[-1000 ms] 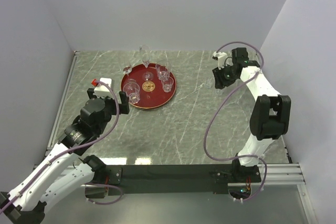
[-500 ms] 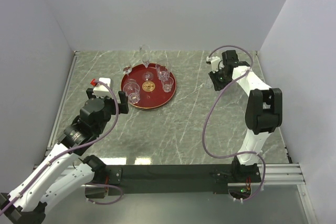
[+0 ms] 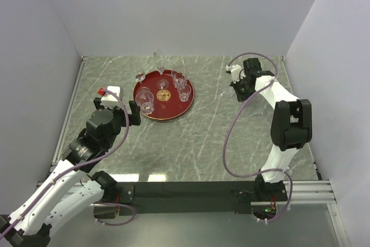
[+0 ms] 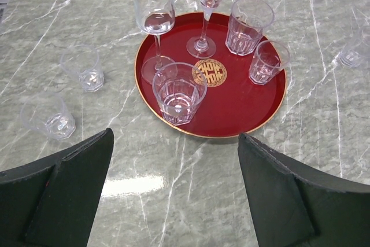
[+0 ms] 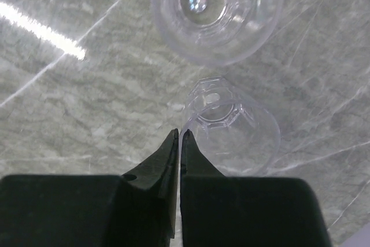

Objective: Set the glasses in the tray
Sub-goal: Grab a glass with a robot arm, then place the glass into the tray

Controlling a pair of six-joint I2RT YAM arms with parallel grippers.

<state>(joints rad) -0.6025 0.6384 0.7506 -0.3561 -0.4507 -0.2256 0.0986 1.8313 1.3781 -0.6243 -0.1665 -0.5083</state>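
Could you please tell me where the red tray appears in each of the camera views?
Top external: the red tray sits left of centre, in the upper half of the picture.
Left wrist: it fills the upper middle of the picture.
Right wrist: not in view.
Shared landmark: the gold emblem at its centre, also visible in the left wrist view.

The tabletop (image 3: pixel 202 125) is a grey-green stone-pattern surface with white veins. It lies below and ahead of the left fingers (image 4: pixel 69 189) and directly beneath the right fingers (image 5: pixel 165 160). A bright reflected streak (image 5: pixel 40 30) lies on it up and to the left of the right fingers. Plain pale walls (image 3: pixel 173 10) stand beyond both sets of fingers. A black base strip (image 3: pixel 185 189) runs along the near edge, behind the fingers.
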